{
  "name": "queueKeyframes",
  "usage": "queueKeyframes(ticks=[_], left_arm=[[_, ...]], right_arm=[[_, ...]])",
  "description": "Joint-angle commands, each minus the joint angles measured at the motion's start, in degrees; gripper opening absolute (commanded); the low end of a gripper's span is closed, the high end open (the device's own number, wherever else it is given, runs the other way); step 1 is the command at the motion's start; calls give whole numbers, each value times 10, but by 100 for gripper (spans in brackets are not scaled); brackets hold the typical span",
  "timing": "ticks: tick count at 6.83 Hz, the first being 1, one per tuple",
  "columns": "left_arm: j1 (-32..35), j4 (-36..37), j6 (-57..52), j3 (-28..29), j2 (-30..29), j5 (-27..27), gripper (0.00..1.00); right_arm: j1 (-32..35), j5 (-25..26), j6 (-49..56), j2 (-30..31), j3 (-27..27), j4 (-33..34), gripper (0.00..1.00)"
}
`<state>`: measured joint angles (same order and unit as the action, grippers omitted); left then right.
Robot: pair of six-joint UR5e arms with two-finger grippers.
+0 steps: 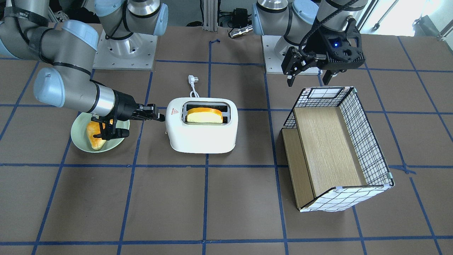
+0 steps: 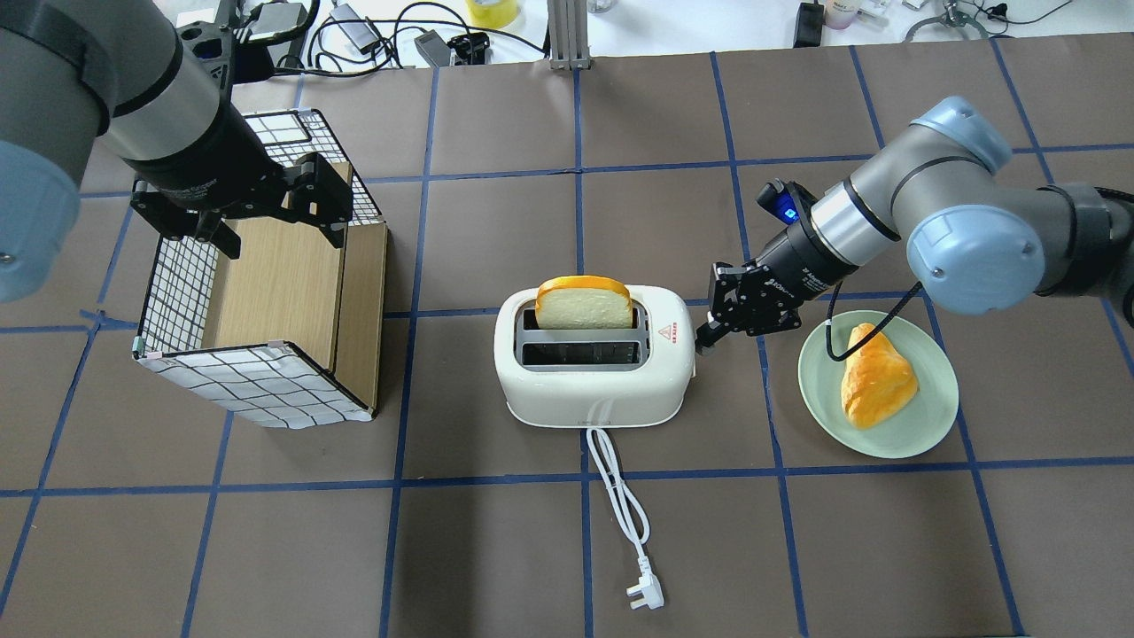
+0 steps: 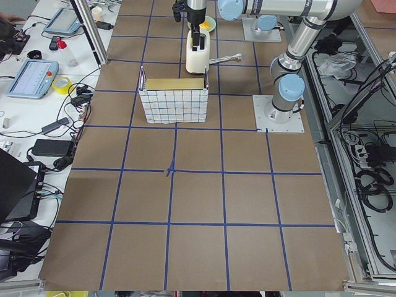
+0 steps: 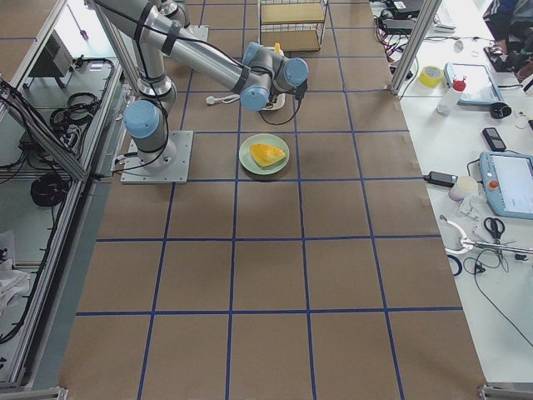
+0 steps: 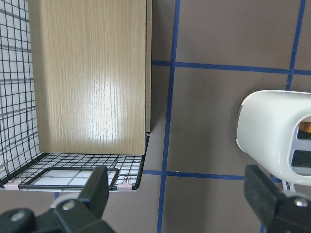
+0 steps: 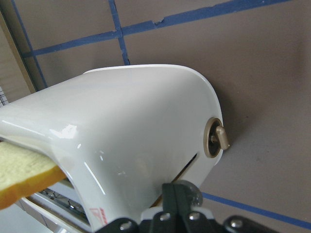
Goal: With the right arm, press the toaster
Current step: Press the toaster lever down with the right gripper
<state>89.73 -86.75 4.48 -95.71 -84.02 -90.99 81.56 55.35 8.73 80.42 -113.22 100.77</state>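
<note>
Where the toaster (image 2: 589,390) stands: mid-table on the brown, blue-taped table (image 2: 496,549), long side toward the robot; the grid-patterned box (image 2: 266,390) is well apart on the robot's left, the green plate (image 2: 939,416) near on its right
Toaster body: white glossy plastic, rounded at every corner; two long slots on top
Slots: a slice of bread (image 2: 585,306) with an orange-yellow crust stands upright in the slot farther from the robot; the nearer slot shows only dark metal
Sticker (image 2: 671,332): small red triangle on the top, at the end facing the plate
End wall: a round beige knob (image 6: 215,140) low on the side; a narrow slit beside it
Cord (image 2: 616,496): white, looping from the robot-side wall to a plug (image 2: 645,595) lying flat on the table
Right gripper (image 2: 706,337): fingers drawn together, nothing between them; tip set against the sticker end of the toaster; whether it bears on a lever cannot be told
Right arm (image 2: 961,230): stretched low over the plate, where a golden pastry (image 2: 877,377) lies
Left gripper (image 2: 279,235): fingers spread apart, empty; it hangs above the box, which lies on its side with a wood-grain inner panel
</note>
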Motion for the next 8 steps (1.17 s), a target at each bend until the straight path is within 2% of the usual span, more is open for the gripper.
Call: queueKeyframes(ticks=[1, 2, 7, 8], left_arm=[[0, 0, 0, 0, 0, 0, 100], [0, 0, 0, 0, 0, -1, 100], [0, 0, 0, 0, 0, -1, 100], [0, 0, 0, 0, 0, -1, 100]], right_arm=[[0, 3, 1, -12, -16, 34, 0], [0, 18, 0, -16, -21, 49, 0], [1, 27, -20, -8, -18, 52, 0], [4, 60, -52, 5, -8, 50, 0]])
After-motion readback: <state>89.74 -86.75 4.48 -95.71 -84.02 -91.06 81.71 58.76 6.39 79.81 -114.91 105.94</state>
